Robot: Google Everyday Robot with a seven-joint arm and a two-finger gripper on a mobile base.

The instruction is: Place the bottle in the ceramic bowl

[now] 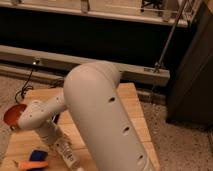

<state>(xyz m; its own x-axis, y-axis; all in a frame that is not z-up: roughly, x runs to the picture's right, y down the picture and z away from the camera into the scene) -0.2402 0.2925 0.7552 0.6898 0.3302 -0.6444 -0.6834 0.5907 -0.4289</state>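
Observation:
The ceramic bowl is orange-red and sits at the left edge of the wooden table, partly hidden by my arm. The bottle is whitish with a printed label and is near the table's front, right of the bowl and closer to the camera. My gripper is at the end of the white forearm, right at the bottle's upper end. My large white arm covers much of the table's middle and front.
A blue object and an orange object lie on the table at the front left, beside the bottle. A dark cabinet stands to the right. A cable lies on the floor at the back left.

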